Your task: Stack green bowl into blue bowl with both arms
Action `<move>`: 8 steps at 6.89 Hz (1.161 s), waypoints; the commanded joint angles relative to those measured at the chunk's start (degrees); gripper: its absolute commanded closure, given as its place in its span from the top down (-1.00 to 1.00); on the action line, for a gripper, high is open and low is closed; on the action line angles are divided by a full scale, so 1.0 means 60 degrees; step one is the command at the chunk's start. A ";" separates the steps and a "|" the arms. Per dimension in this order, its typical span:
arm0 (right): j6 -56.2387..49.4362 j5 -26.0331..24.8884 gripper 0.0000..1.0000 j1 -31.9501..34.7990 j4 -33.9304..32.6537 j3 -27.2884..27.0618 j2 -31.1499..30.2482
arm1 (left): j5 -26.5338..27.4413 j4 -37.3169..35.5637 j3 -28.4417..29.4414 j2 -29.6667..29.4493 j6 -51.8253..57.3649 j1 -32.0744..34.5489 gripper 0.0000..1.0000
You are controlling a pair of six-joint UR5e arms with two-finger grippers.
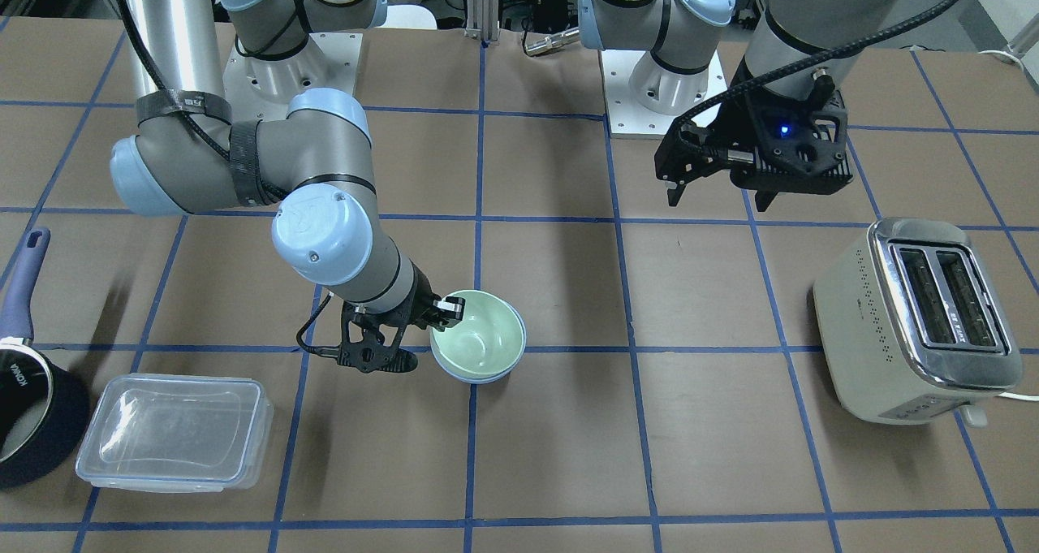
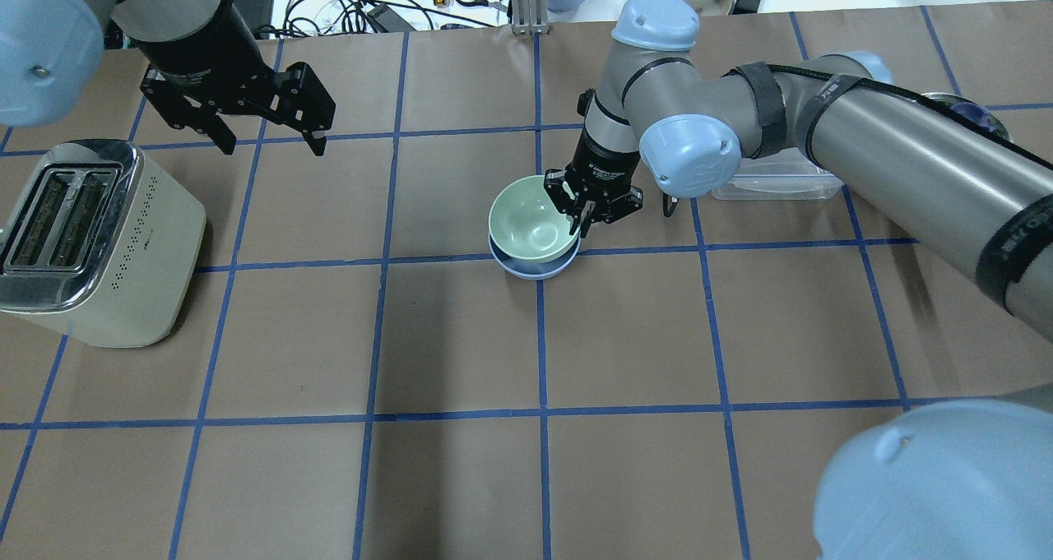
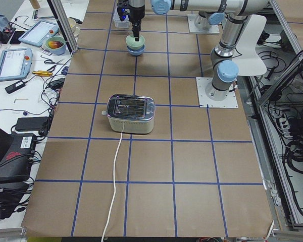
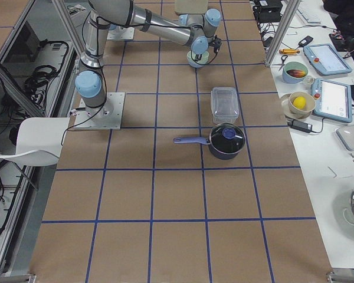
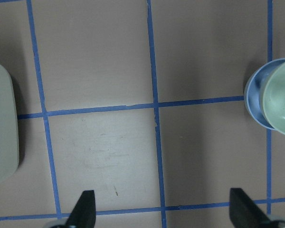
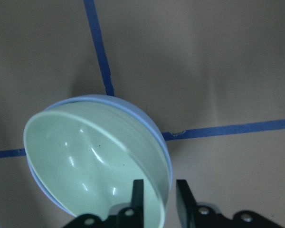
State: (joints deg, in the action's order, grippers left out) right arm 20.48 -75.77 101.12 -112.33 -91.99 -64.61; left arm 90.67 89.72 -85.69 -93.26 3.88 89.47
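Observation:
The pale green bowl (image 1: 479,338) sits nested in the pale blue bowl (image 1: 479,377) near the table's middle, slightly tilted, with only the blue rim showing beneath it. My right gripper (image 1: 450,308) is opening around the green bowl's rim, one finger inside and one outside. The right wrist view shows the green bowl (image 6: 85,166) in the blue bowl (image 6: 133,111), with the rim between my fingertips (image 6: 137,190). My left gripper (image 1: 714,200) is open and empty, raised well away from the bowls, near the toaster side. From overhead, the green bowl (image 2: 531,227), the blue bowl (image 2: 535,270), the right gripper (image 2: 586,219) and the left gripper (image 2: 267,145) all show.
A cream toaster (image 1: 917,317) stands on my left side. A clear lidded plastic container (image 1: 174,431) and a dark saucepan with a purple handle (image 1: 24,399) lie on my right side. The operators' table beside the work table holds bowls and tablets.

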 commanded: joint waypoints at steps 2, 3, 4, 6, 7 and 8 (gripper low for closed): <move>-0.0029 -0.0160 1.00 -0.0589 0.0581 0.0010 -0.0959 | -0.0023 -0.0158 0.0071 -0.0056 -0.0031 0.0029 1.00; -0.0392 -0.0509 1.00 -0.1231 0.1080 -0.0048 -0.1560 | -0.0139 -0.0217 0.0159 -0.0058 -0.0002 0.0029 1.00; -0.1585 -0.1034 1.00 -0.1614 0.1651 -0.0107 -0.2276 | -0.0285 -0.0565 0.0058 -0.0145 -0.0002 0.0044 1.00; -0.1977 -0.2136 1.00 -0.1691 0.2998 -0.0078 -0.3406 | -0.0112 -0.0438 -0.0060 0.0073 0.0057 0.0044 1.00; -0.1978 -0.2153 1.00 -0.1692 0.3396 -0.0078 -0.3905 | -0.0111 -0.0321 -0.0074 0.0103 -0.0001 0.0029 1.00; -0.1978 -0.2182 1.00 -0.1692 0.3878 -0.0093 -0.4026 | -0.0111 -0.0334 -0.0060 0.0089 -0.0002 0.0015 1.00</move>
State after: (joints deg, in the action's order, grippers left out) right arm 8.78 -88.36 91.02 -92.56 -92.50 -86.77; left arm 89.95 87.51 -86.04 -92.79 3.97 89.66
